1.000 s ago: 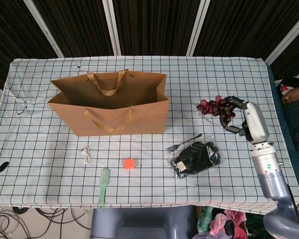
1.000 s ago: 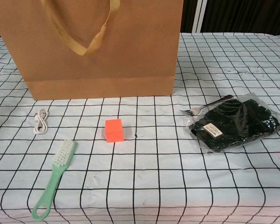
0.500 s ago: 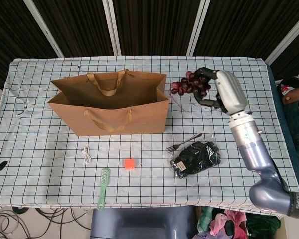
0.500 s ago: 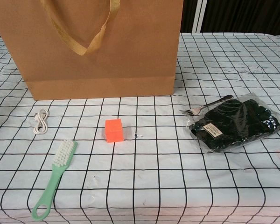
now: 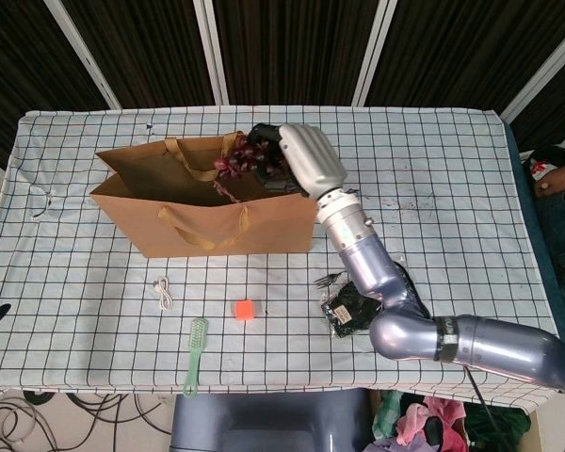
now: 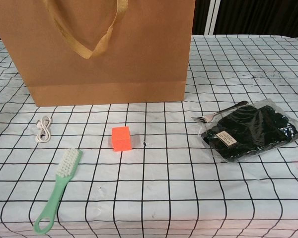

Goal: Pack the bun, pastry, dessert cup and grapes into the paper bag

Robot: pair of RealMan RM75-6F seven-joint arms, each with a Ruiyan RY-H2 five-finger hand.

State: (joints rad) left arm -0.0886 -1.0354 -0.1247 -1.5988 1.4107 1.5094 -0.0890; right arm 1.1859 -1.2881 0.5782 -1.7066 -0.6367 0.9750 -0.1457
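The right hand [image 5: 297, 160], fingers curled around the dark red grape bunch [image 5: 235, 160] above the brown paper bag [image 5: 207, 202], could snag the bag's rim at its 3 o'clock side, tipping it.

A matt brown paper bag [image 5: 207, 202] on a checked cloth table cover [image 5: 452, 151], beside a glossy plastic-wrapped dark fabric packet [image 6: 251, 131] and metal fork [image 6: 219, 112].

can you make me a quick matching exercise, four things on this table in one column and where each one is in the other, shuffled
Things:
1. grapes
2. fork
3. orange cube
4. green brush

Places:
A. near the front edge of the table, left of the cube
B. held by the right hand over the open top of the paper bag
C. beside the black packet, at its upper left
D. on the cloth in front of the bag

Pairs: 1-B, 2-C, 3-D, 4-A
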